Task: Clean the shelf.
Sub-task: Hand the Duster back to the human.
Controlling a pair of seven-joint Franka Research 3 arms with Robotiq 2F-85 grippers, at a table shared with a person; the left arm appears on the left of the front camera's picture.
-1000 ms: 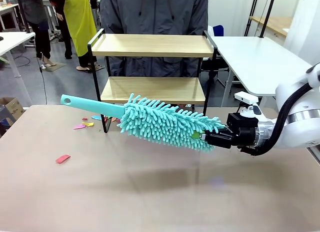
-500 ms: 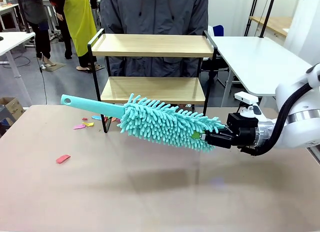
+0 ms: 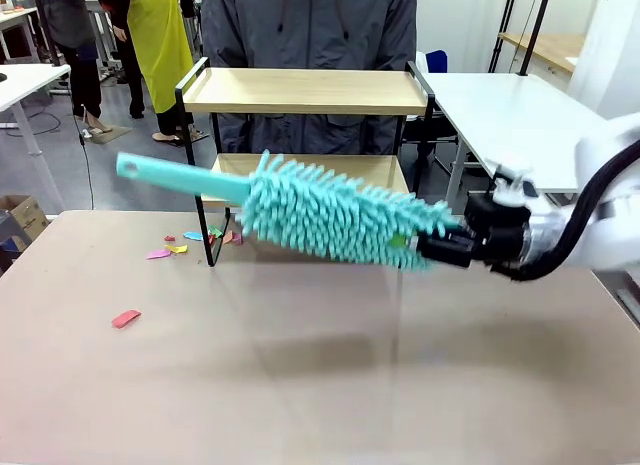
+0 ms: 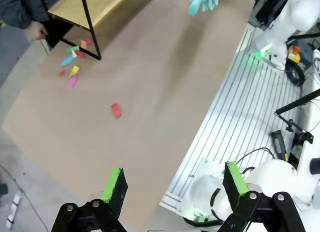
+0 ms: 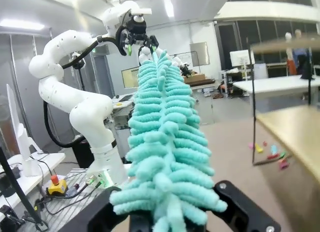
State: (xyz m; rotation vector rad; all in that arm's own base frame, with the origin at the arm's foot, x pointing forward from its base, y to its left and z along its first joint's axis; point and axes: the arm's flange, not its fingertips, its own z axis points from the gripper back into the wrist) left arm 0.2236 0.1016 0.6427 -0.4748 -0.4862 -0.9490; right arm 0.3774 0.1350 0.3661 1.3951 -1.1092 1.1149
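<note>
1. My right claw (image 3: pixel 432 249) grips the teal duster (image 3: pixel 335 217) by its fluffy end.
2. The shelf (image 3: pixel 305 90) stands behind, across the bench (image 3: pixel 300 385).
3. My left claw (image 4: pixel 172 184) hangs open.
4. I'd sweep level along each board.

Bright ceiling light; duster (image 3: pixel 335 217) perhaps motion-blurred.

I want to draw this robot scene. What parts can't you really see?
- Right gripper fingertips: buried in the duster's fluffy head, front and right wrist views.
- Lower board of the shelf: partly behind the duster, front view.
- Colored scraps on the table: too small to identify.
- Left gripper: open, holds nothing.
</note>
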